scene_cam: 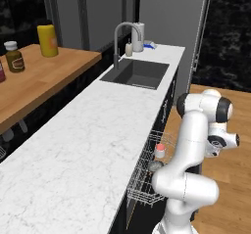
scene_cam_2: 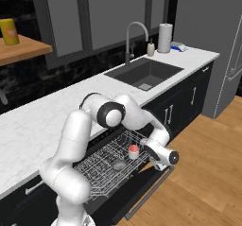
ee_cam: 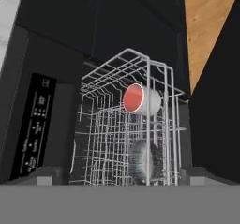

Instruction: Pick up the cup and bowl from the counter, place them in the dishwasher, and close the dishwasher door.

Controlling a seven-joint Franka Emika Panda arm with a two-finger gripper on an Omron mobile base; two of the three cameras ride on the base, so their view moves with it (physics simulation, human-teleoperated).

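White wire rack (scene_cam: 144,179) of the dishwasher is seen pulled out below the white marble-look counter (scene_cam: 83,150), with the small white cup (scene_cam: 160,151) and grey bowl (scene_cam: 156,166) in it.

From the right, the flat black door (scene_cam_2: 142,192) lies open beneath the rack.

Through the hand camera, the cup's red inside faces the lens above the bowl; whether the gripper is wide or narrow cannot be told.

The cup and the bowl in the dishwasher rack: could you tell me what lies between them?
Only bare white rack wire. In the right base view the cup and bowl sit apart with nothing else between them.
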